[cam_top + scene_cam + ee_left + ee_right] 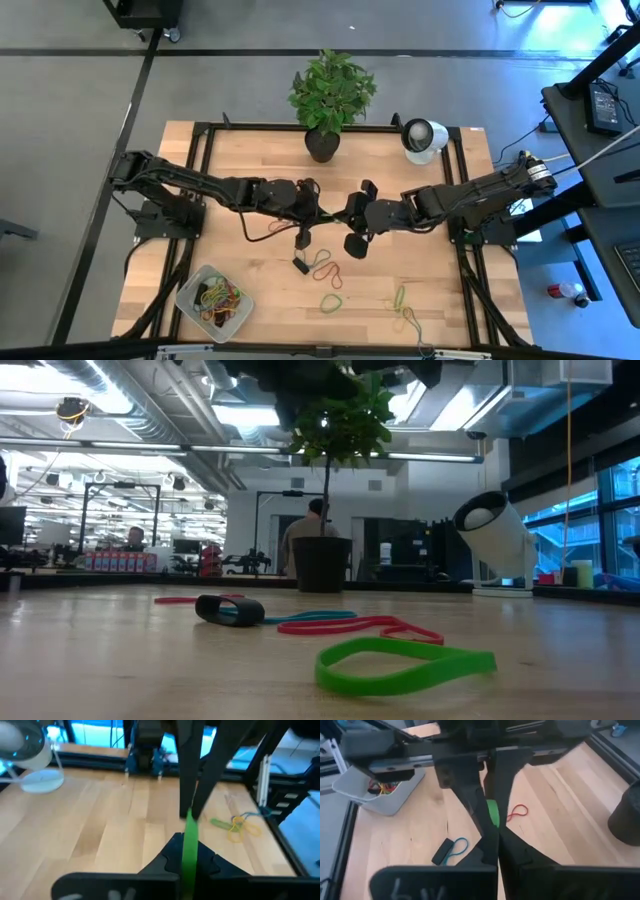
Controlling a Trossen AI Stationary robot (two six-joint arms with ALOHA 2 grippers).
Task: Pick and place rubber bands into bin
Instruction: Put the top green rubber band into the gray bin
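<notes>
Nearest, at 7 o'clock on the tabletop (250,150), the bin (188,290) holds a heap of mixed bands (220,297). More lie loose along the near edge: a green loop (331,300) at 6 o'clock and a yellow-green pair (402,300) at 5 o'clock. Just beyond them is a red loop (325,268) beside a black block (299,266). Above the centre, both tools meet tip to tip, clear of the wood. The left tool (187,845), reaching in from 9 o'clock, is closed on a green band (189,851) pinched between its fingers. The right tool (492,847), from 3 o'clock, is closed too, its tips against the left's; I cannot tell whether it also grips that band. Farthest, a plant (330,95) stands at 12 o'clock and a white device (424,138) at 1 o'clock
</notes>
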